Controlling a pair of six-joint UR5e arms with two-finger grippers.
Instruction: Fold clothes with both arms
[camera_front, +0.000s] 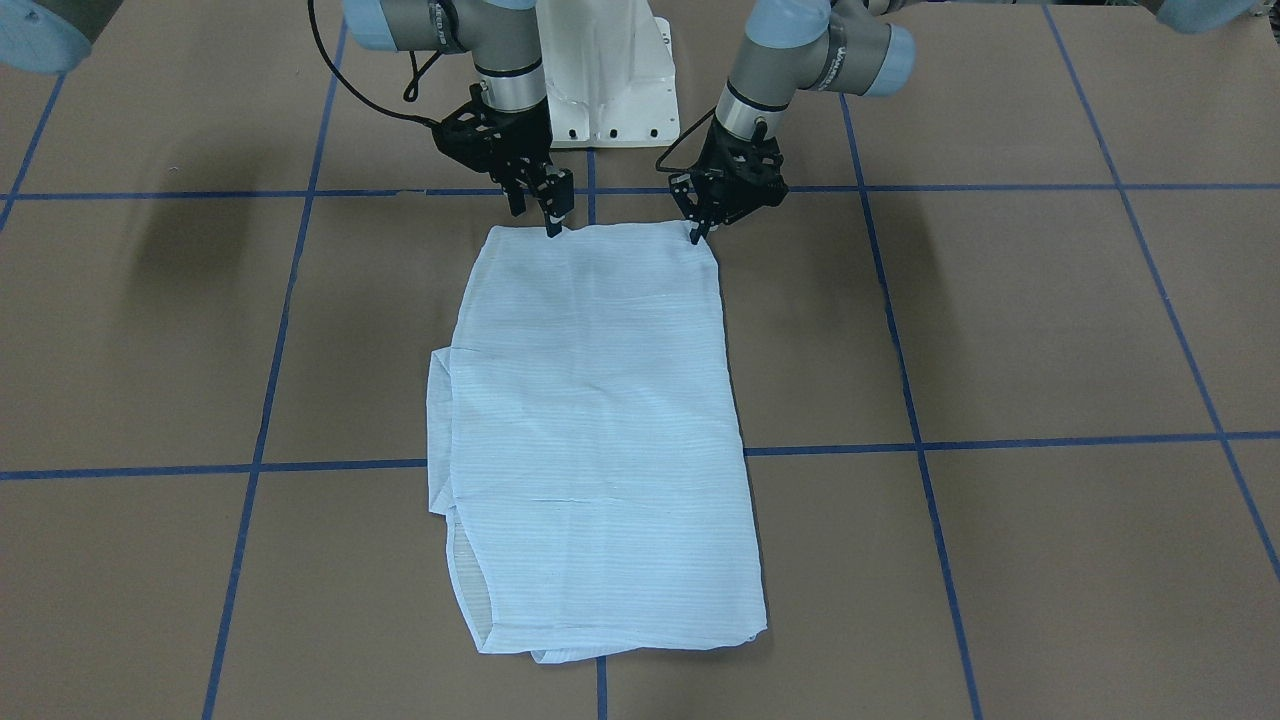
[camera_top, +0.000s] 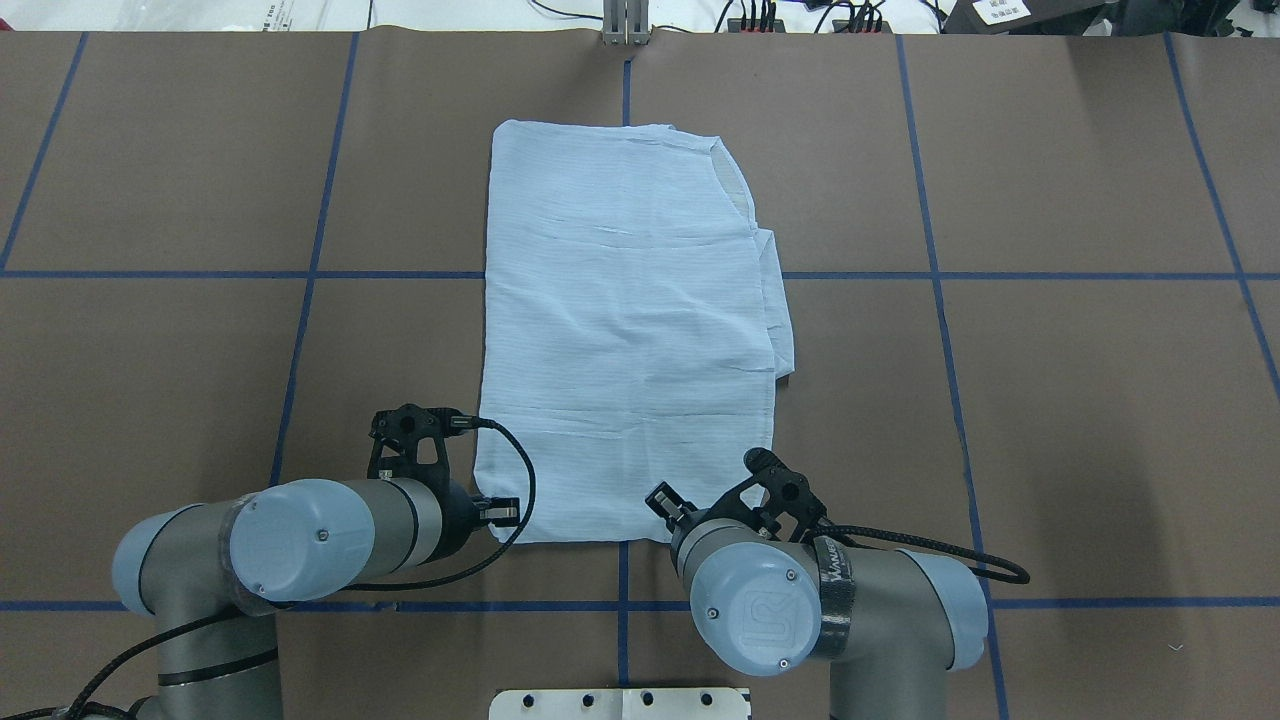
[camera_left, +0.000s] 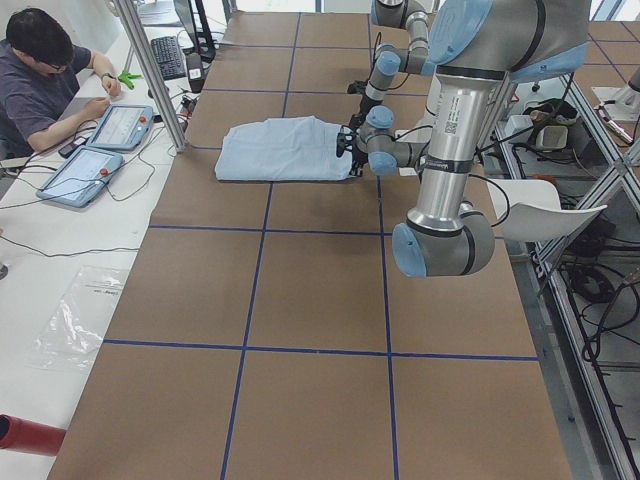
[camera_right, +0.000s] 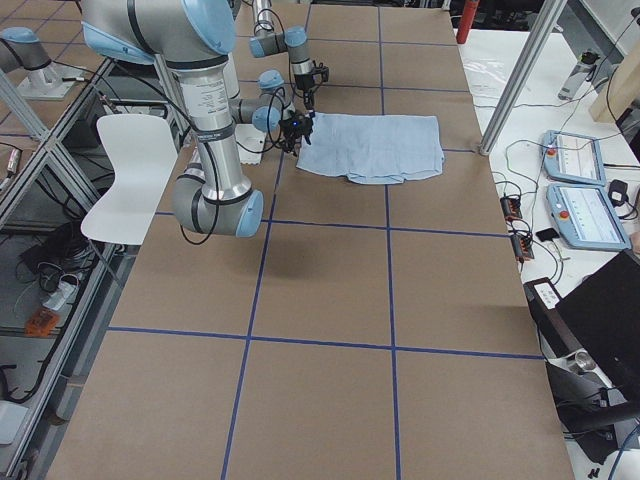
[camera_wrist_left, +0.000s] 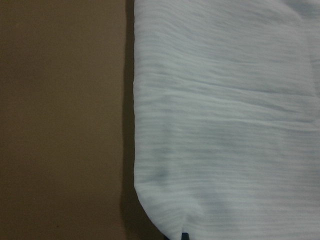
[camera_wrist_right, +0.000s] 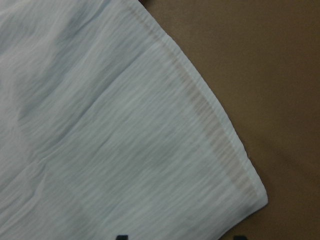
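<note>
Two grippers (left (camera_front: 695, 238), right (camera_front: 537, 222)) at shirt (camera_front: 590, 420)

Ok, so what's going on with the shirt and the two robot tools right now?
shirt: folded into a long rectangle, lying flat on the table.
right tool: open, tips down at one shirt corner nearest the robot.
left tool: down at the other near corner; shut, pinching the cloth.
</note>
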